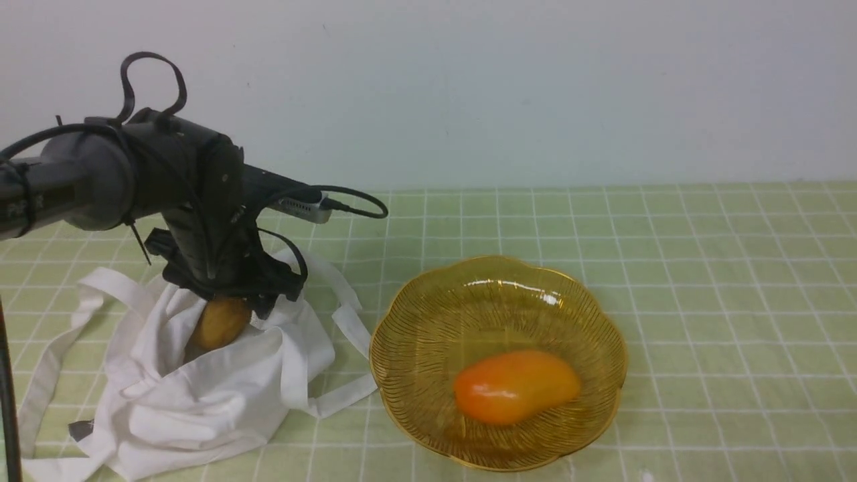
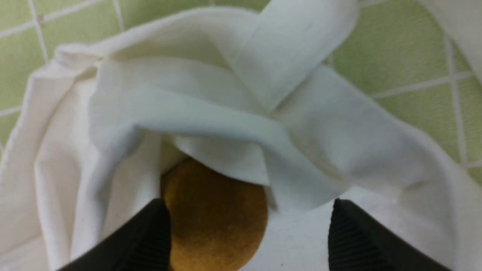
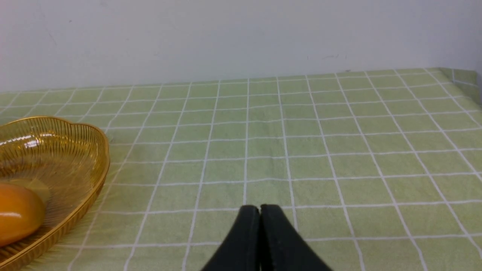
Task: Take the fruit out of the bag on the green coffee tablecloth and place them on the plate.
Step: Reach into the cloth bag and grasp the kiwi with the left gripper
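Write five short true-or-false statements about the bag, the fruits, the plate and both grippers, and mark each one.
1. The left gripper is open over the bag. True.
2. The brown fruit lies on the plate. False: it sits in the bag's mouth, between the left gripper's fingers.
3. The plate is empty. False: an orange fruit lies in it.
4. The right gripper is shut and holds nothing. True.
5. The bag lies on the green tablecloth, to the robot's left of the plate. True.
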{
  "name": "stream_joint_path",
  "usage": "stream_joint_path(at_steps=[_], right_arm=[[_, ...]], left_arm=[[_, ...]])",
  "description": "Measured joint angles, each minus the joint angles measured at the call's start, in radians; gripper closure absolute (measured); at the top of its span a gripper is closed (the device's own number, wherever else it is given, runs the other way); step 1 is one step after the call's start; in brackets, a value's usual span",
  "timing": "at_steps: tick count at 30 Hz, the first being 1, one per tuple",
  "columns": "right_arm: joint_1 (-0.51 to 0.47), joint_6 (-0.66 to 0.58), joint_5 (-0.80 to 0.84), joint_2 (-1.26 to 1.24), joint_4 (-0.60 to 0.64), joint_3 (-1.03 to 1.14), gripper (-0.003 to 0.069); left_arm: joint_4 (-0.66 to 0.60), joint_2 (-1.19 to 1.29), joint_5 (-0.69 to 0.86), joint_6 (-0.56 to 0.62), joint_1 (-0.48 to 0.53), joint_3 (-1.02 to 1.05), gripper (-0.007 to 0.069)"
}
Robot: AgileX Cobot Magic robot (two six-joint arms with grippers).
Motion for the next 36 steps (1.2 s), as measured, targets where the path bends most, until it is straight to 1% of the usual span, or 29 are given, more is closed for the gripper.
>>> stream_joint_path(at_steps=[10, 21, 23, 26, 32, 36], right_arm=[[0.000, 0.000, 0.000, 0.000, 0.000, 0.000, 0.0669], [0.000, 0.000, 0.000, 0.000, 0.000, 0.000, 0.0669], [0.000, 0.000, 0.000, 0.000, 0.000, 0.000, 0.0669], [0.000, 0.000, 0.000, 0.000, 0.000, 0.000, 0.0669], [0.000, 0.000, 0.000, 0.000, 0.000, 0.000, 0.0669], [0.000, 0.000, 0.000, 0.000, 0.000, 0.000, 0.0669]], left_arm=[[0.016, 0.012, 0.023, 0.007, -0.007, -0.006, 0.0126], [0.073, 0.061, 0.029, 0.009, 0.005, -0.014, 0.0130], [0.084, 0.064, 0.029, 0.009, 0.005, -0.014, 0.0153], [0.103, 0.071, 0.036, 0.009, 0.005, -0.017, 0.0251], [0.105, 0.071, 0.065, -0.010, 0.005, -0.022, 0.0253], [0.063, 0.041, 0.110, -0.012, 0.006, -0.015, 0.0253]])
